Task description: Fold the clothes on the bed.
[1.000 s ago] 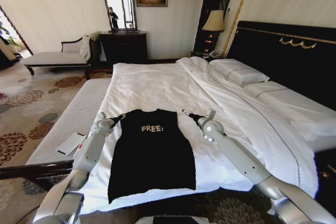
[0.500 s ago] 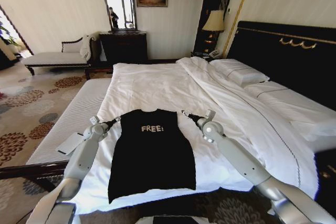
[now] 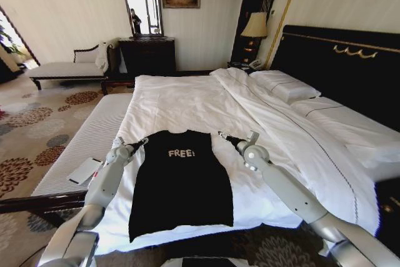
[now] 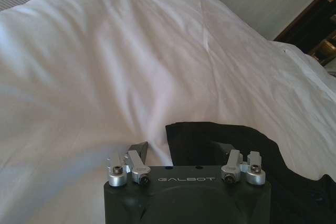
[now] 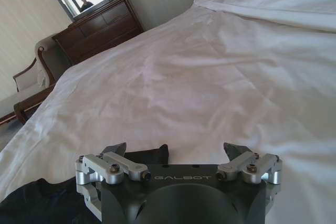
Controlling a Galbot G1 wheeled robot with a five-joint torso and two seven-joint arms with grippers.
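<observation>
The clothes are one black T-shirt (image 3: 181, 182) with white "FREE!" lettering. It lies flat and chest up on the white bed (image 3: 206, 101), near the front edge, with its collar pointing away from me. My left gripper (image 3: 142, 141) is open just off the shirt's left shoulder corner. In the left wrist view the left gripper (image 4: 181, 149) hovers at the black fabric's edge (image 4: 220, 140). My right gripper (image 3: 222, 136) is open over the sheet just off the right shoulder corner. In the right wrist view the right gripper (image 5: 176, 150) holds nothing, with black cloth (image 5: 47, 200) beside it.
A ribbed white bench (image 3: 87, 145) runs along the bed's left side with a flat white item (image 3: 84, 171) on it. Pillows (image 3: 284, 84) and a dark headboard (image 3: 344, 60) are at the right. A chaise (image 3: 62, 67), dresser (image 3: 147, 54) and lamp (image 3: 254, 26) stand at the far wall.
My left gripper swung out to the left half a second ago and is back at the shirt's left shoulder. The right arm and the shirt have barely moved.
</observation>
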